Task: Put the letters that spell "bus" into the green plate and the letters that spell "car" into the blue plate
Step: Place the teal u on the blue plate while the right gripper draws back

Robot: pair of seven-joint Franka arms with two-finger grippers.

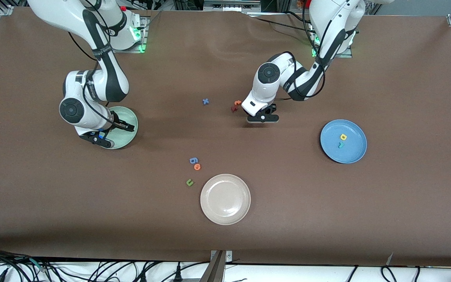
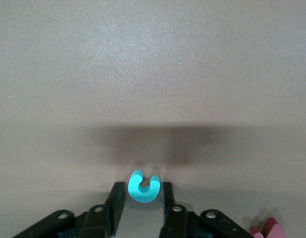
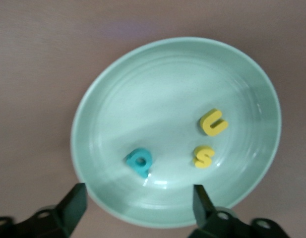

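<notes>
Table [image 1: 225,235] runs wide and bare along its camera-side edge and both ends. Green plate [image 1: 129,117], toward the right arm's end, is half covered by that arm in the front view; the wrist view shows teal b [image 3: 139,162], yellow u [image 3: 213,122] and yellow s [image 3: 204,156] lying inside. Right gripper [image 3: 138,201] hovers over the plate's rim, fingers spread wide, released. Blue plate [image 1: 343,141], toward the left arm's end, holds yellow a [image 1: 343,137] and teal r [image 1: 340,145]. Left gripper [image 2: 143,196], down at mid-table, brackets teal c [image 2: 143,187]; contact is hard to judge. Red letter [image 2: 267,231] is cut off.
</notes>
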